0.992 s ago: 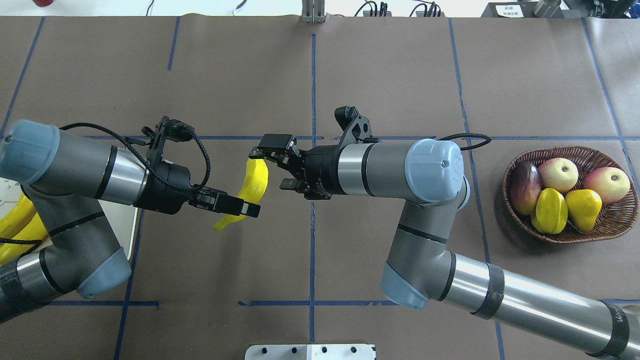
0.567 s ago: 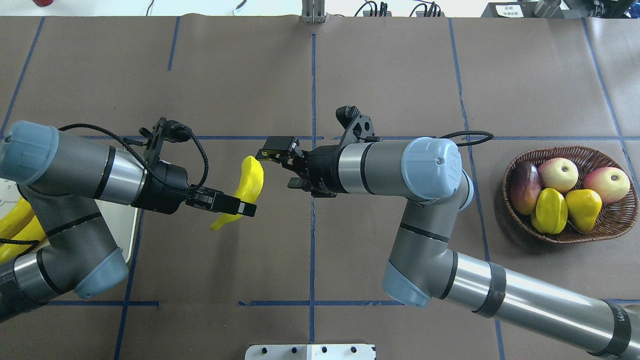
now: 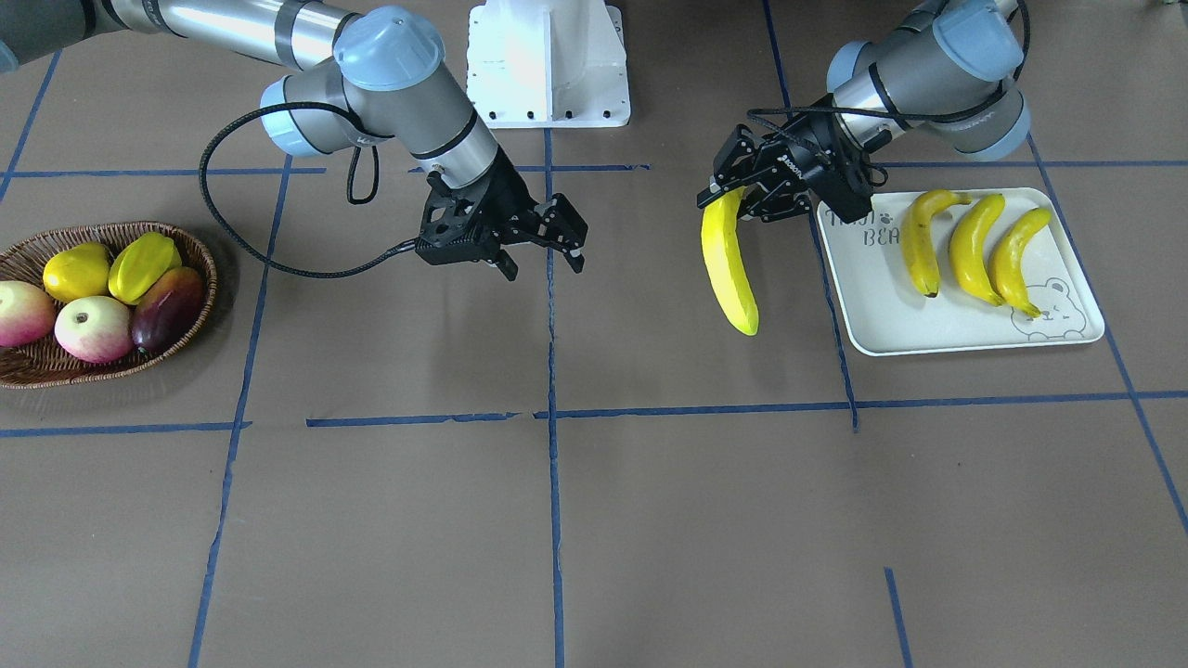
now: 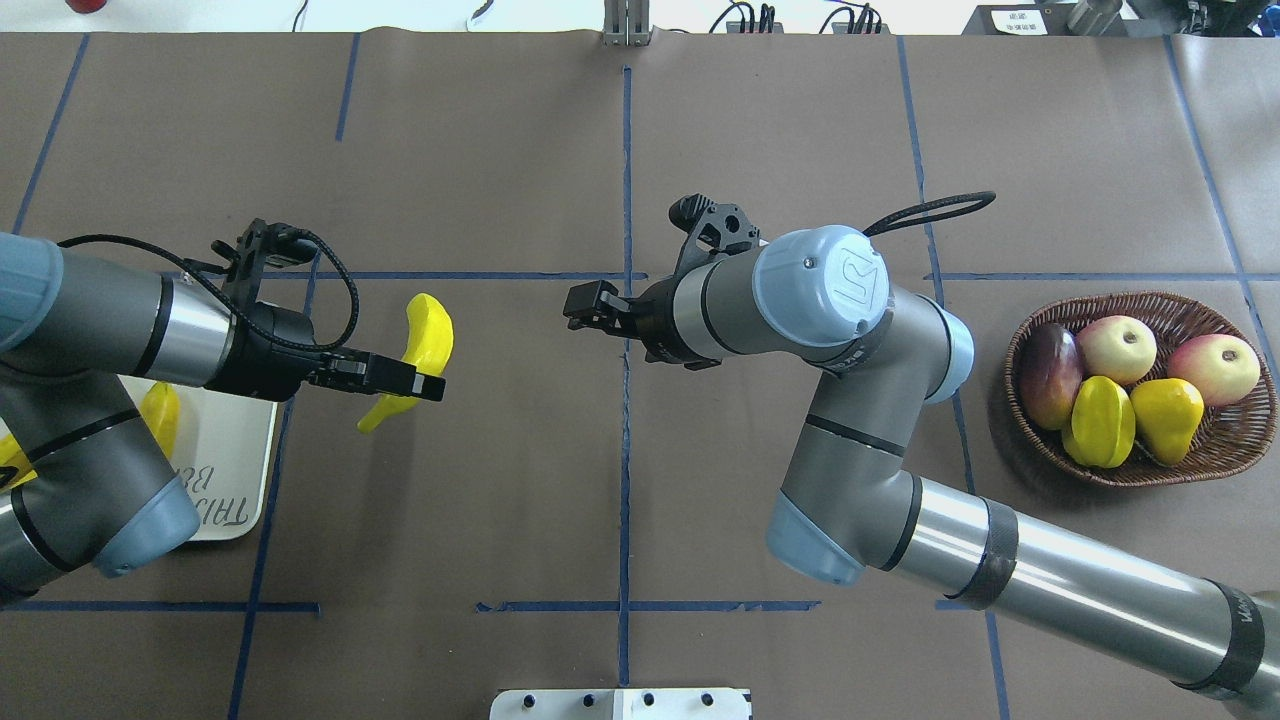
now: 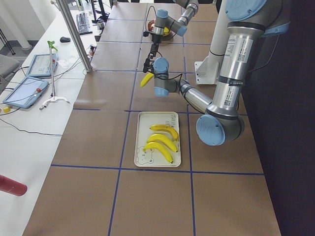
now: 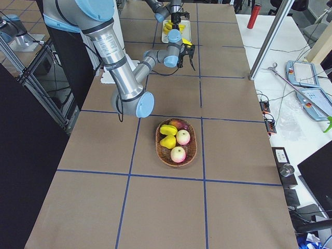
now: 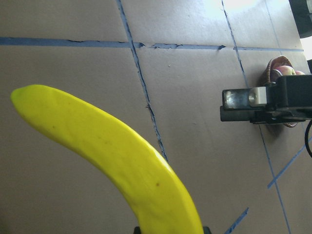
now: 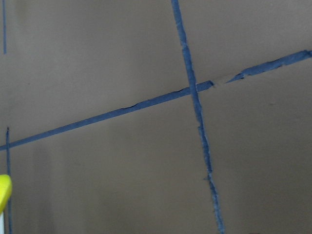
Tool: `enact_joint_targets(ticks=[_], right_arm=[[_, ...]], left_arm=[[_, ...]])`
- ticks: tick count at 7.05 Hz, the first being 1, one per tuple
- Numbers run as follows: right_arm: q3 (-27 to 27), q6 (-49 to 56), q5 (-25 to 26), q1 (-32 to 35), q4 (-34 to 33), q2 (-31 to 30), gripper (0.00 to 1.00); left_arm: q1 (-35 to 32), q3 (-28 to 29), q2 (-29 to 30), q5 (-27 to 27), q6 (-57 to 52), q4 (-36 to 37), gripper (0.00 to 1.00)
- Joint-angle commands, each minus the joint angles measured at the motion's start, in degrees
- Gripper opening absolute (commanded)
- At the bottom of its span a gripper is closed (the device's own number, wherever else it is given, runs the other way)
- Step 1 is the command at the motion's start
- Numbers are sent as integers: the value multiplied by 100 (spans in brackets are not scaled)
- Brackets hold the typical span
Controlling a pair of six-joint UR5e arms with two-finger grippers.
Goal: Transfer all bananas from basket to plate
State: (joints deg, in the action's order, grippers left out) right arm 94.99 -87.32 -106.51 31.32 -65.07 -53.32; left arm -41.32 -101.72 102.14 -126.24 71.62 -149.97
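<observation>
A: Where is the fourth banana (image 3: 729, 274)?

B: Held off the table (image 3: 650, 520) by the left tool (image 3: 735, 197), which pinches it toward one end. The longer part sticks out past the fingers. It is just beside the plate (image 3: 872, 315), on the side facing the table's middle.

A: And the plate?

B: Three bananas (image 3: 974, 249) lie side by side on it, apart from one another, on the half away from the held one. The nearer strip, with the printed letters, is bare.

A: Anything in the way there?

B: The left arm (image 3: 919, 70) reaches over the plate's edge nearest the robot. In the overhead view it hides most of the plate.

A: The other tool?

B: The right tool (image 3: 543, 264) hangs near the table's middle, well apart from the banana, fingers spread, holding nothing. A black cable (image 3: 316, 275) loops beside it.

A: The basket?

B: The basket (image 3: 28, 376) is at the table's end on the robot's right, well apart from both tools. In it are a starfruit (image 3: 141, 264), a round yellow fruit (image 3: 74, 271), two apples (image 3: 93, 329) and a dark mango (image 3: 169, 306), packed close together.

A: What else?

B: Blue tape lines (image 3: 550, 464) cross the brown cover in a grid, and a white base (image 3: 548, 65) stands at the robot's edge between the arms.
</observation>
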Motion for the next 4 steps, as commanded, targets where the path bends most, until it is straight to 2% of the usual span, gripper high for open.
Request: enact_joint_targets(ticks=[1, 2, 4], right_arm=[[370, 766, -307, 303, -1301, 6, 100], [450, 1204, -500, 488, -1890, -11, 100], [923, 1988, -537, 673, -3042, -82, 100]], left_arm=[[-287, -41, -272, -6, -741, 501, 4], [-524, -128, -648, -58, -1138, 556, 4], [-806, -164, -1158, -225, -1719, 565, 4]])
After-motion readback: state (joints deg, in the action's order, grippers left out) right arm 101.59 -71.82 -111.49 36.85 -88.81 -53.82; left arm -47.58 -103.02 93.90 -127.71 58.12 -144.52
